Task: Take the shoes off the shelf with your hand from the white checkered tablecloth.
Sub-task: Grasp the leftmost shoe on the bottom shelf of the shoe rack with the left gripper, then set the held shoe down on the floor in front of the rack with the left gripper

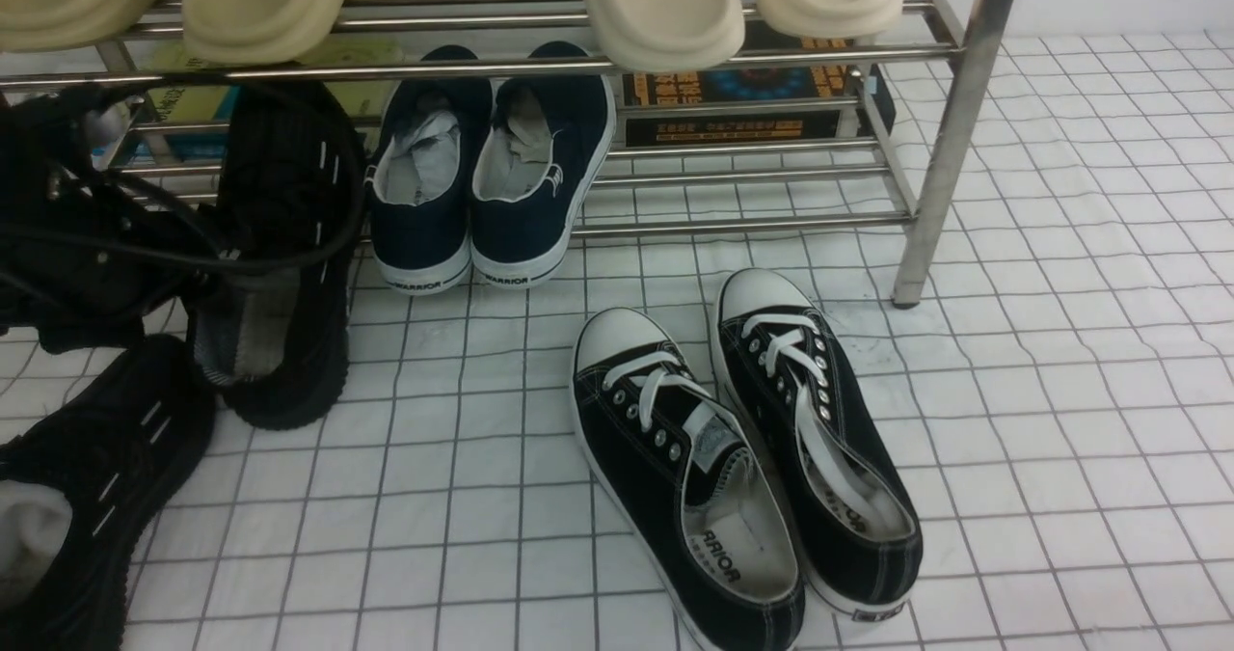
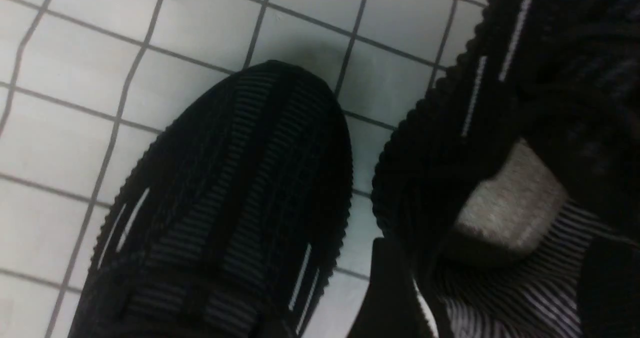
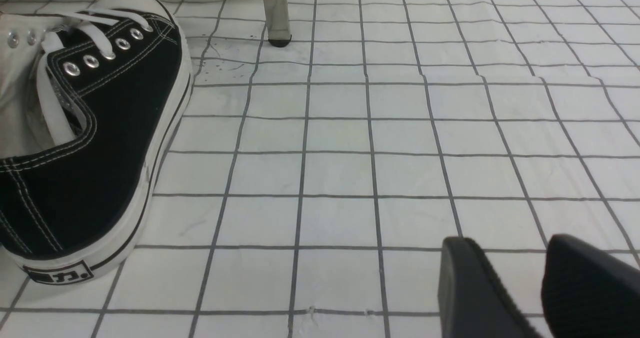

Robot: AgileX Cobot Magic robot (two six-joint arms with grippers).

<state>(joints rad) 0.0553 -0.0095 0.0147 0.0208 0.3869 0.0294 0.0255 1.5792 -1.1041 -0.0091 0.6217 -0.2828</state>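
One black knit sneaker (image 1: 289,246) with white dashes is tilted, toe up towards the shelf's (image 1: 752,222) lower tier and heel low over the white checkered tablecloth (image 1: 1060,391). My left gripper (image 1: 207,284) is shut on its heel collar; in the left wrist view the fingers (image 2: 390,288) straddle the collar beside the paper stuffing (image 2: 510,208). The second black knit sneaker (image 1: 96,487) lies on the cloth at the front left, and its toe (image 2: 235,198) shows in the left wrist view. My right gripper (image 3: 505,245) is open and empty, low over the cloth.
Navy white-soled low-tops (image 1: 492,178) stand on the lower tier. Cream slippers (image 1: 665,5) sit on the upper tier. Black canvas sneakers (image 1: 742,458) with white toes lie mid-cloth, one beside my right gripper (image 3: 90,142). A shelf leg (image 1: 940,169) stands at the right. Boxes (image 1: 752,101) lie behind.
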